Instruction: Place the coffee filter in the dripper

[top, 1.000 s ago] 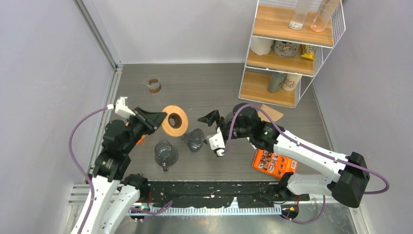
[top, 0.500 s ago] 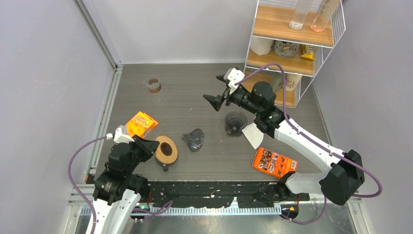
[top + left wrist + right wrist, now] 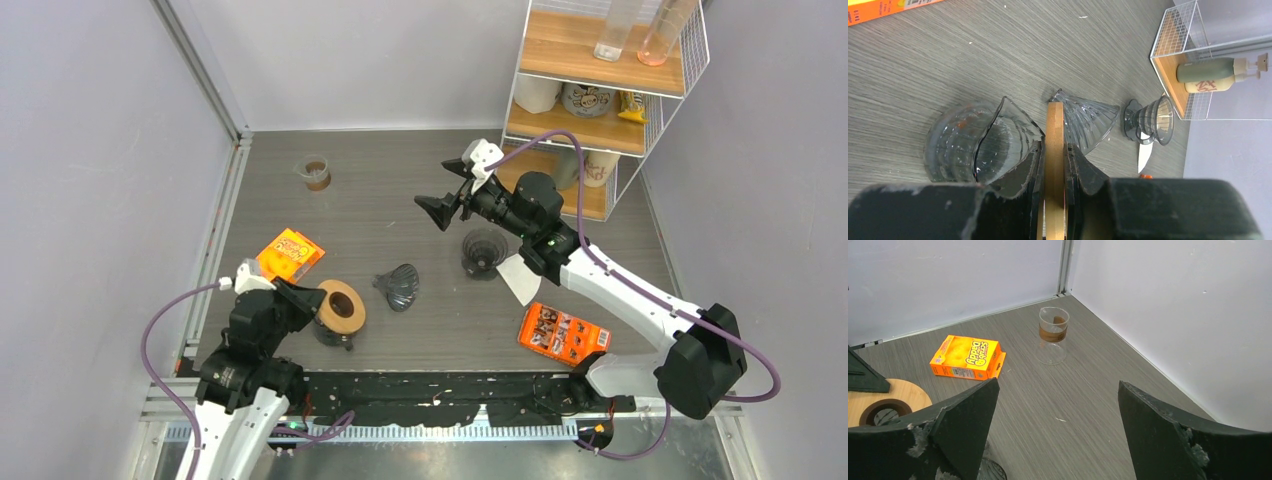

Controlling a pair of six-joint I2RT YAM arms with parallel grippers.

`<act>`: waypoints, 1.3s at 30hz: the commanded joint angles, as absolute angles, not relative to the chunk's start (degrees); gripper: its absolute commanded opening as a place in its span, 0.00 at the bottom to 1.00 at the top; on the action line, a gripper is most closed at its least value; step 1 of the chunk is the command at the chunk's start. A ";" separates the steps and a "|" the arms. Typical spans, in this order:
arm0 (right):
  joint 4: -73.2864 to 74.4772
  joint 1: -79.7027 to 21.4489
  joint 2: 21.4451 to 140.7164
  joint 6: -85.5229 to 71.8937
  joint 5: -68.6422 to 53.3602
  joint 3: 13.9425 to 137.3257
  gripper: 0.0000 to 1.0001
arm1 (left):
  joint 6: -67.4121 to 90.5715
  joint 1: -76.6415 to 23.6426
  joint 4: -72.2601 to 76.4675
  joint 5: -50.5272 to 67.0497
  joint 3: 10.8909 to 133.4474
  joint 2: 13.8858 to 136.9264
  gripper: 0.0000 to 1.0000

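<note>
Filter [image 3: 517,277] lay on the desk [image 3: 400,180] beside dripper [image 3: 484,250], not yet inserted. Right hand [image 3: 448,188] was spread; left hand [image 3: 305,300] pinched a wooden ring [image 3: 342,306].

Overhead view: bright, diffuse light is coming from above; the surface [image 3: 400,180] around the orange box [image 3: 290,254] is showing even tone, and soft, short shadows are hugging the things right of the box.

Left wrist view: below the box, the glass vessel [image 3: 973,145] is catching white glints; the left tool [image 3: 1054,150] and the wooden ring [image 3: 1054,120] it is pinching are going soft nearest the lens.

Right wrist view: in front of the box, the right tool [image 3: 1058,385], spread wide, is looming dark and slightly blurred; the box is reading crisp, and the pale walls behind it are glowing.
</note>
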State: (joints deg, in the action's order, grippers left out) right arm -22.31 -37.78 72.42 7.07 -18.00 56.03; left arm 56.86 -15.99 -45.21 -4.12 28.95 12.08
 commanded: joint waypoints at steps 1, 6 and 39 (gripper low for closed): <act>-25.16 -37.89 72.11 5.59 -18.05 56.63 0.95 | 57.49 -15.64 -45.75 -7.79 27.74 12.65 0.00; -25.44 -37.88 72.08 5.26 -18.54 56.68 0.95 | 56.39 -15.69 -48.34 -12.12 27.20 12.11 0.12; -12.26 -37.86 71.36 -5.81 -10.83 61.08 0.95 | 48.81 -15.73 -52.21 -19.49 36.39 12.64 0.99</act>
State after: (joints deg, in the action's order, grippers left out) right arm -17.67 -37.78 72.75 0.69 -17.17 57.58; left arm 53.39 -15.99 -57.54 -17.74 32.32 11.16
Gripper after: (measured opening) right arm 0.955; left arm 0.994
